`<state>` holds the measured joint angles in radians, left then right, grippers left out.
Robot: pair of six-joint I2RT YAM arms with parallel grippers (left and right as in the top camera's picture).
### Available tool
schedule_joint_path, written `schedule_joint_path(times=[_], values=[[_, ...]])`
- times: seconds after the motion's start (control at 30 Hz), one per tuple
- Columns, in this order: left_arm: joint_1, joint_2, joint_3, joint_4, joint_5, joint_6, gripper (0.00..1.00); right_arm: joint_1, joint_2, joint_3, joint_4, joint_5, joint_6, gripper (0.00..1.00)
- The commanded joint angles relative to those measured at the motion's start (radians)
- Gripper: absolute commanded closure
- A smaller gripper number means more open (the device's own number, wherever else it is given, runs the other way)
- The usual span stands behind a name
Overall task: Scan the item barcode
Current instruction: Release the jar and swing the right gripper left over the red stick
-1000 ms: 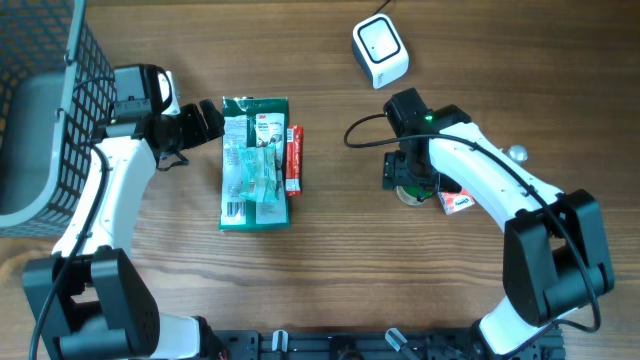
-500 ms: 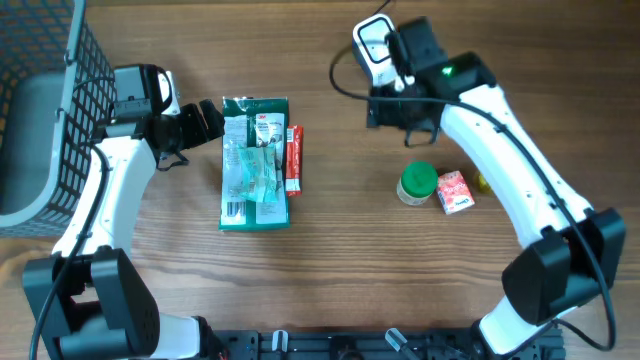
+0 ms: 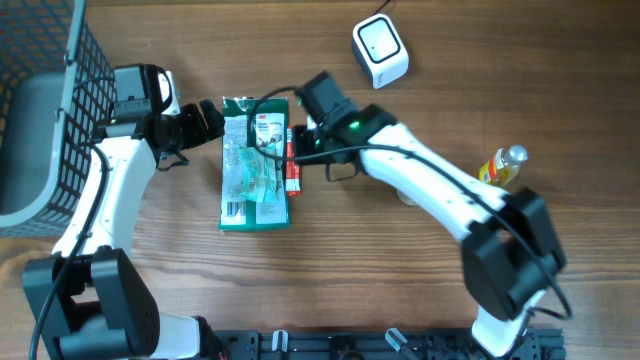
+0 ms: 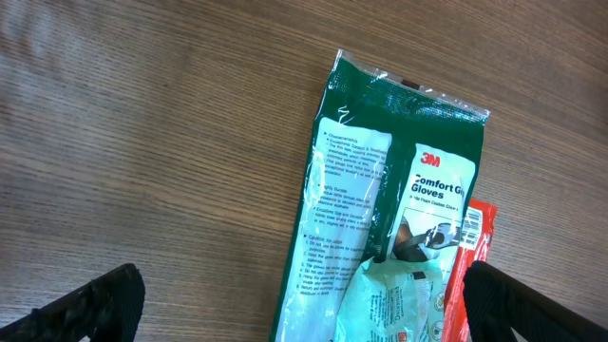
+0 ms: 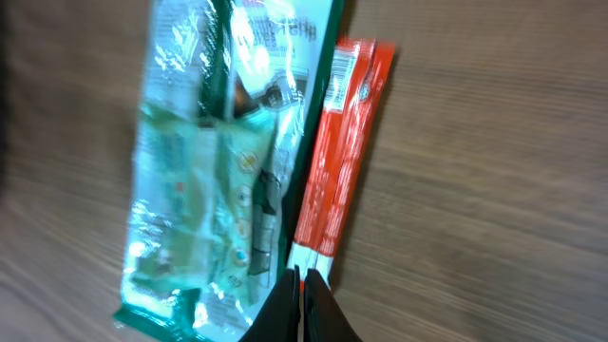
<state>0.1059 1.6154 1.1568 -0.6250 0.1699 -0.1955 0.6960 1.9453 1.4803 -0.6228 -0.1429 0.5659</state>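
Swinging over from the right side of the desk [image 3: 400,290], our right arm [image 3: 420,180] now reaches to the middle, where a second ago it hung over the small goods on the right. Its jaws, wide then, are closed tip to tip with nothing visible between them. They hang over the end nearer our base of the red packet [image 5: 337,161], and we cannot tell whether they touch it. The packet lies flat against the right edge of the green glove pack [image 3: 253,165]. Our left arm [image 3: 105,188] has not shifted: its jaws stand wide open just beside the pack's top left corner, touching nothing. We judge both items light and limp, in glossy film that slips and crumples, and lying flat they give little to get under. We would take the packet by a short end, or the pack by its sealed top edge, keeping off the barcodes, then carry it to the scanner [image 3: 380,50], well apart at the desk's far side.
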Motion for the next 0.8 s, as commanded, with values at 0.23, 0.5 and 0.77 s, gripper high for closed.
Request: schedule_joint_path(times=[0.23,0.5,0.77], values=[[0.009,-0.011,0.013,0.004,-0.007,0.009,0.0,0.064,0.159,-0.01,0.046,-0.009,0.092,0.96],[0.008,-0.011,0.013,0.003,-0.007,0.009,0.0,0.065,0.159,-0.01,0.044,-0.008,0.091,0.95],[0.009,-0.011,0.013,0.003,-0.007,0.009,0.0,0.065,0.159,-0.01,0.03,-0.003,0.089,0.92]])
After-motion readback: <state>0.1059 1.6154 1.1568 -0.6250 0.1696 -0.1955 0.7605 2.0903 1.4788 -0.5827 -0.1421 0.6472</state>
